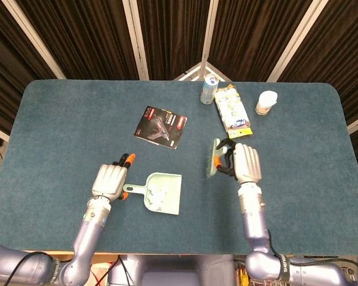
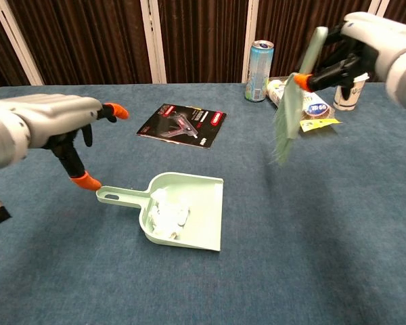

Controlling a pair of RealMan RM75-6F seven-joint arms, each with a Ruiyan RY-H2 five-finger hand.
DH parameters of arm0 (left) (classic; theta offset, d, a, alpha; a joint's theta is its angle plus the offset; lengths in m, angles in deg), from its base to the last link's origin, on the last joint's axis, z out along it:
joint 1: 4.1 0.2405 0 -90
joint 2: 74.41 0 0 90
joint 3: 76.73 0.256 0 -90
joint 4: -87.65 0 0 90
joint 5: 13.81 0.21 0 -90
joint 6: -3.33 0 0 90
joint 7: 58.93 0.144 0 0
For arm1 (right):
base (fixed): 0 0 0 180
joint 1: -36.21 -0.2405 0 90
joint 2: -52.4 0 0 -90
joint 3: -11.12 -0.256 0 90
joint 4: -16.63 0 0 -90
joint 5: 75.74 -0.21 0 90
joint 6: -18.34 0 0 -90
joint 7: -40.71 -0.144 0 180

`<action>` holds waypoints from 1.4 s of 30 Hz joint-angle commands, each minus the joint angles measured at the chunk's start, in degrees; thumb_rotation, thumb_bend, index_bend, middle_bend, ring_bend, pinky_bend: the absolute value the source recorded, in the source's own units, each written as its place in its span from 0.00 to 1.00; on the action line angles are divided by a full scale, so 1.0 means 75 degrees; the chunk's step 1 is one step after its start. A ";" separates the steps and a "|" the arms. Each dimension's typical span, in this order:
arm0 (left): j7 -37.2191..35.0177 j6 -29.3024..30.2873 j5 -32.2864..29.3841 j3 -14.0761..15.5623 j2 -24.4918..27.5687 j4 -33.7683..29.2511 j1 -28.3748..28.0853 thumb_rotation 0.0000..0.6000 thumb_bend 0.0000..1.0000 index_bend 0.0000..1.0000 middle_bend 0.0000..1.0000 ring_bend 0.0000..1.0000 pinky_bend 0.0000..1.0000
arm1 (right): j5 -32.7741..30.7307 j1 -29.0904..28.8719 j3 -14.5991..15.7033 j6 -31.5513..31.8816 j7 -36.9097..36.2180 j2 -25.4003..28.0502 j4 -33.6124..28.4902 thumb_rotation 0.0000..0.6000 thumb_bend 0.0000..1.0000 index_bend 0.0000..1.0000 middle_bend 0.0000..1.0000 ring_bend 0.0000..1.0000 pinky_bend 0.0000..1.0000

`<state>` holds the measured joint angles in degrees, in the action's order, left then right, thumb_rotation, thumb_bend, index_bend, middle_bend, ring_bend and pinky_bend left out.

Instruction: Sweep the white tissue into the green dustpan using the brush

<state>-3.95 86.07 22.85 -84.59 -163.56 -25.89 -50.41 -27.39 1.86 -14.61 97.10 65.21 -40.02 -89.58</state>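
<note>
The green dustpan [image 1: 166,192] [image 2: 193,209] lies flat on the table with the white tissue [image 1: 160,195] [image 2: 167,213] crumpled inside it. Just left of the dustpan handle hovers my left hand [image 1: 110,180] [image 2: 53,127], fingers spread and holding nothing. My right hand [image 1: 244,163] [image 2: 365,40] grips the pale green brush [image 1: 213,158] [image 2: 294,98] by its handle, lifted above the table to the right of the dustpan, bristles hanging down.
A black and red booklet [image 1: 161,127] [image 2: 183,124] lies behind the dustpan. A drink can [image 1: 209,89] [image 2: 259,61], a white and yellow packet [image 1: 232,109] and a white cup [image 1: 266,102] stand at the back right of the blue table [image 1: 65,131].
</note>
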 commanded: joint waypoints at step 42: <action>-0.5896 0.1096 0.7401 0.3543 0.3497 0.1305 0.4511 1.00 0.00 0.00 0.00 0.00 0.03 | 0.5460 0.3741 0.4700 0.0906 -0.2395 0.3756 0.0494 1.00 0.49 0.00 0.00 0.00 0.00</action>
<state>-46.06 92.29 75.97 -59.56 -137.98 -19.22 -18.98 8.99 26.38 16.99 100.71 50.07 -13.39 -88.53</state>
